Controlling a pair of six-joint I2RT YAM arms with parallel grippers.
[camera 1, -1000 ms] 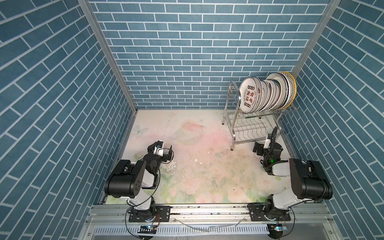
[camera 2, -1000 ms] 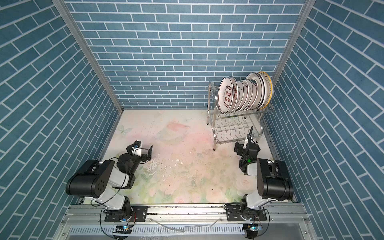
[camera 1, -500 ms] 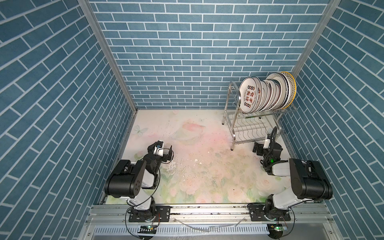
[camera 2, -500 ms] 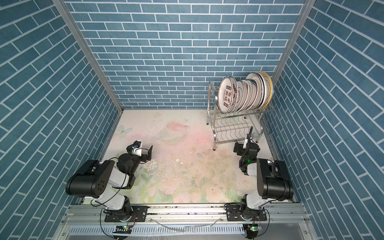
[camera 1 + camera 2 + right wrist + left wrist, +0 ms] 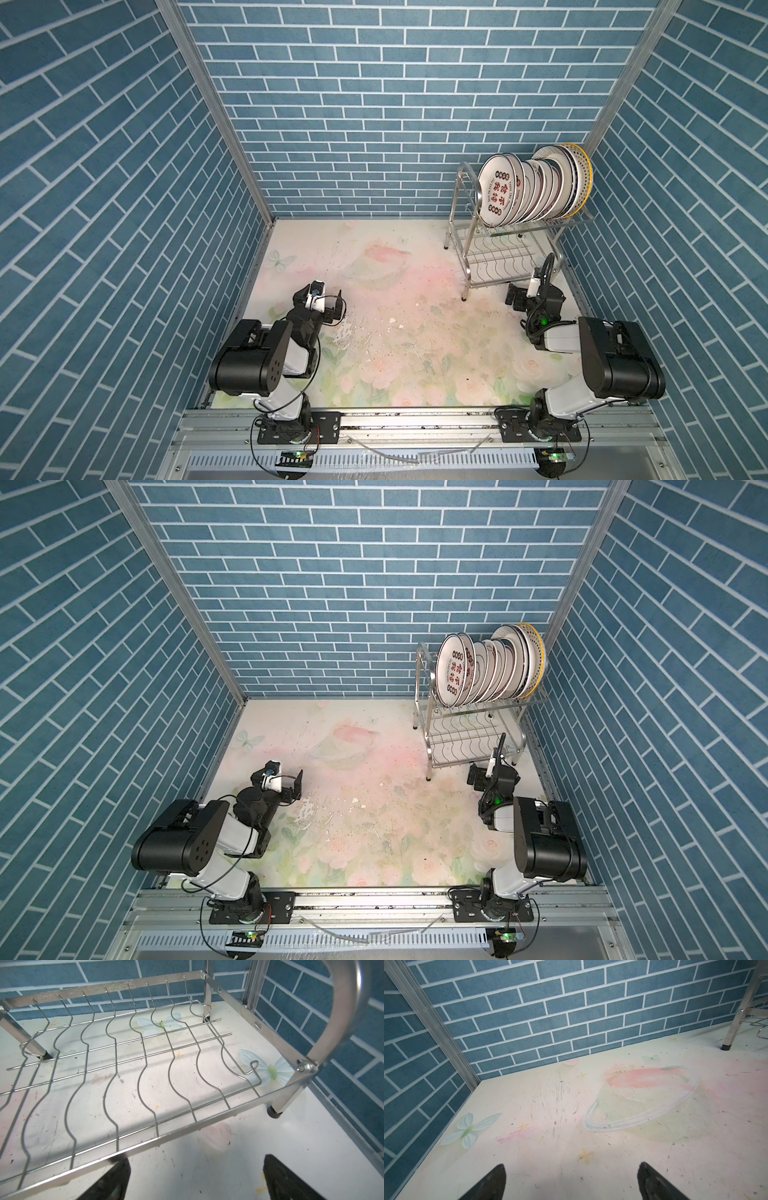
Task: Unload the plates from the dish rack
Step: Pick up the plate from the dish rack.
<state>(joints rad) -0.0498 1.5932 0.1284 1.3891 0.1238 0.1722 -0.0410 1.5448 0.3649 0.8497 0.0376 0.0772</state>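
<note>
Several white plates [image 5: 533,188] [image 5: 487,667] stand on edge in the upper tier of the steel dish rack [image 5: 464,266] [image 5: 430,746] at the back right corner; the front one bears red-black characters. The lower tier [image 5: 145,1064] is bare wire. My right gripper [image 5: 534,293] [image 5: 494,773] [image 5: 197,1162] sits low at the rack's front, open, holding nothing, one fingertip [image 5: 118,1169] just under the lower tier's front rail. My left gripper [image 5: 322,302] [image 5: 278,786] [image 5: 571,1167] rests open over the mat at the near left, far from the rack.
Blue brick-patterned walls close in three sides. A pastel floral mat [image 5: 395,332] covers the floor, with small crumbs [image 5: 392,332] near the middle. One rack leg [image 5: 735,1028] shows at the edge of the left wrist view. A metal rail [image 5: 415,419] runs along the front.
</note>
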